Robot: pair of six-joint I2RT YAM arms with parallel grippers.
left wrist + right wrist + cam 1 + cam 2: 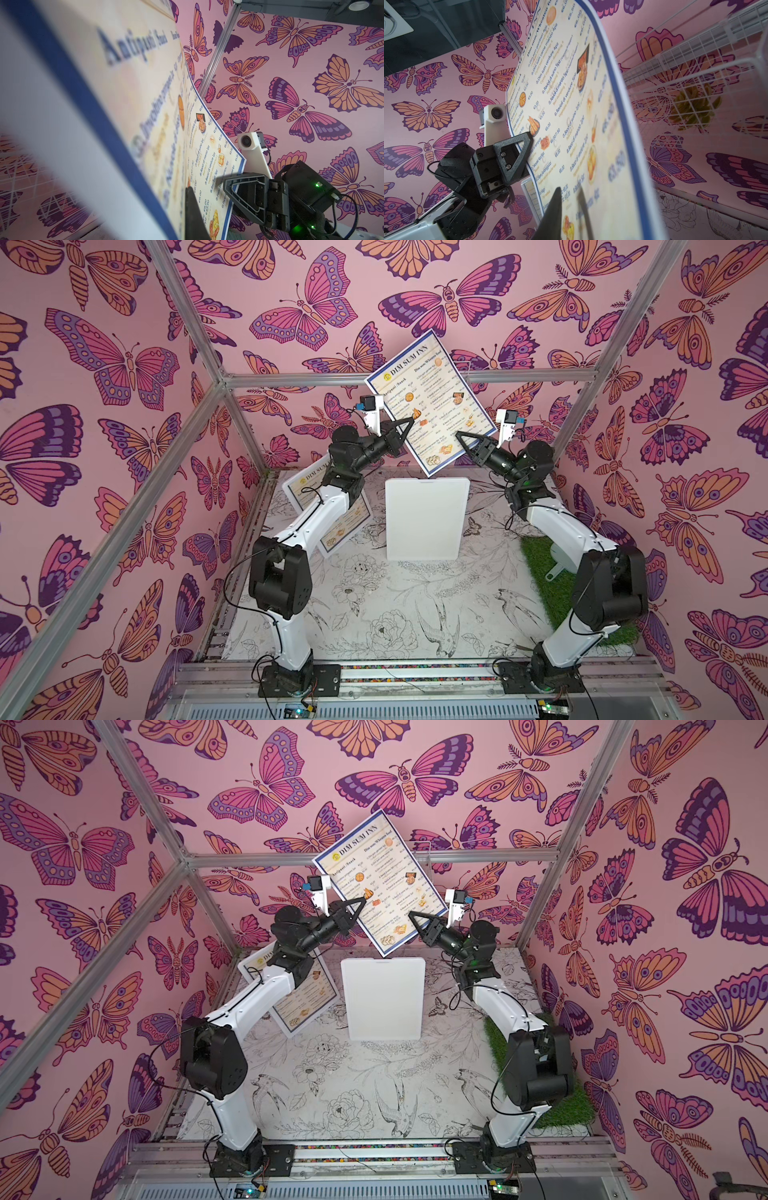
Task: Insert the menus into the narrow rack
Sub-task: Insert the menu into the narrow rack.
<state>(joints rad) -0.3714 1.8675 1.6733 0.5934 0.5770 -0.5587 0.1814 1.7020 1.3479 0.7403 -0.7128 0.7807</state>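
The raised menu (432,393) hangs tilted in mid-air. The left hand (409,420) pinches one long edge and the right hand (459,434) sits at the bottom short edge, but I cannot tell if it grips. The second menu (349,526) stands propped at an angle on the table (415,605) below.

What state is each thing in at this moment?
raised menu: held in the air, tilted, slightly bowed
left tool: shut on the raised menu's edge
right tool: at the bottom short edge, grip unclear
second menu: propped at an angle on the table, partly under the left arm
white board: upright on the table
wire rack: neither menu in it
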